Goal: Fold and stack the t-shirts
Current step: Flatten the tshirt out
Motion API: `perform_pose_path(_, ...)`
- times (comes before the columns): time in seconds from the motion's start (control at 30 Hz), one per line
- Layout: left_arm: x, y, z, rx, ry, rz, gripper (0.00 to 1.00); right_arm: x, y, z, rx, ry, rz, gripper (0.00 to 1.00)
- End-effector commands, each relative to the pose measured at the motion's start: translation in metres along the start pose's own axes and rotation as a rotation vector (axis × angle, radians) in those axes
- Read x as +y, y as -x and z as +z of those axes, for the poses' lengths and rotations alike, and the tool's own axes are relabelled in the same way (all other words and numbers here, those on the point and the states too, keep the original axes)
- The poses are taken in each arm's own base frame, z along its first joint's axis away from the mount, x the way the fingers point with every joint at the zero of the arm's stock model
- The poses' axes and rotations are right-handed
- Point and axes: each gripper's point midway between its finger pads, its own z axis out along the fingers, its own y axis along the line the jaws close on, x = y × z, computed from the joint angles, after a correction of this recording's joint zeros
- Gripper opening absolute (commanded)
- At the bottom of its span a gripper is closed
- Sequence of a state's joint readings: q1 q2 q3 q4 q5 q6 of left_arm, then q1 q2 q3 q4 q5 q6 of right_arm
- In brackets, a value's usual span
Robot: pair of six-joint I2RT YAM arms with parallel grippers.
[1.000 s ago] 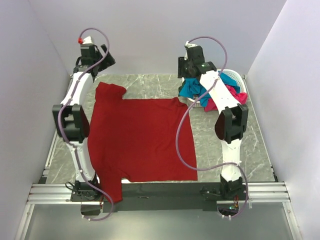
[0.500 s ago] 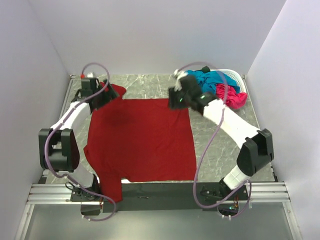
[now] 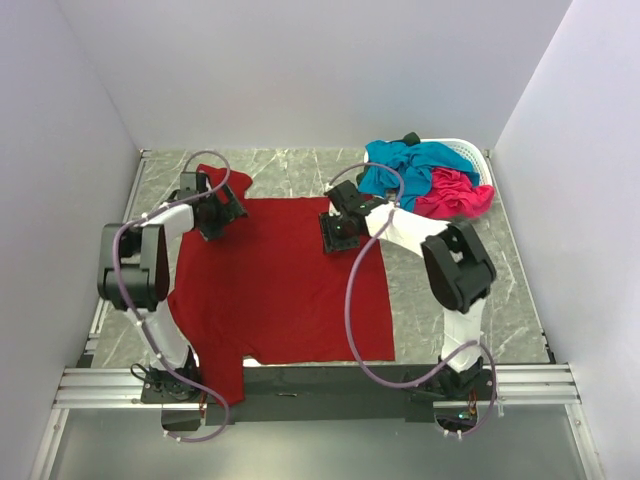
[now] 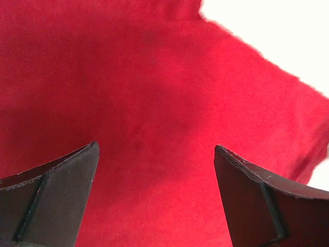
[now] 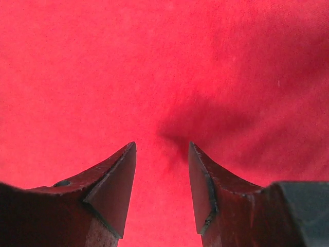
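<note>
The dark red t-shirt (image 3: 280, 285) lies spread flat on the marble table. My left gripper (image 3: 222, 213) is low over its far left shoulder, jaws wide open, red cloth (image 4: 154, 103) between them. My right gripper (image 3: 335, 228) is low over the shirt's far right part, jaws open with a narrower gap, red cloth (image 5: 159, 103) below them. The teal-blue t-shirt (image 3: 405, 165) and the hot pink t-shirt (image 3: 452, 195) lie bunched in the white basket (image 3: 470, 152) at the far right.
Grey walls close in the table on the left, the back and the right. A metal rail (image 3: 320, 385) runs along the near edge by the arm bases. Bare marble (image 3: 450, 300) shows to the right of the red shirt.
Both arms have come down from raised poses near the back onto the far edge of the red shirt. The right gripper moved from the basket leftward to the shirt. Both of the shirt's sleeves stick out.
</note>
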State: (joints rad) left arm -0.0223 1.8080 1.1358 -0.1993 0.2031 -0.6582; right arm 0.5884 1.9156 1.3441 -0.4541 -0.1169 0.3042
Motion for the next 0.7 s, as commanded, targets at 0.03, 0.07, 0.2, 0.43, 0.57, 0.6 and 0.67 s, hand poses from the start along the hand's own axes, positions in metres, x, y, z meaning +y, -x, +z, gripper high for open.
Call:
perform_pose_path(0.03,-0.01,0.002,0.022,0.031,-0.053,-0.025,0.99,-0.003,0.022,0.011,-0.028,-0.038,0.019,0.52)
perform_pose_path(0.07,-0.009,0.001,0.026,0.039,-0.051,-0.027,0.99,-0.008,0.016,0.018,0.002,-0.053,0.027,0.52)
perform_pose_path(0.2,-0.014,0.007,0.039,0.044,-0.063,-0.055,0.99,-0.012,0.023,0.028,0.026,-0.048,0.062,0.51)
perform_pose_path(0.43,-0.021,0.026,0.07,0.04,-0.066,-0.104,0.99,-0.032,0.052,0.044,0.04,-0.037,0.151,0.49)
perform_pose_path(0.57,-0.029,0.039,0.089,0.037,-0.088,-0.131,0.99,-0.045,0.068,0.061,0.057,-0.045,0.175,0.48)
perform_pose_path(0.6,-0.038,0.051,0.09,0.015,-0.105,-0.13,0.99,-0.045,0.082,0.058,0.038,-0.044,0.173,0.48)
perform_pose_path(0.67,-0.038,0.054,0.101,0.02,-0.104,-0.134,0.99,-0.056,0.081,0.069,0.068,-0.058,0.188,0.48)
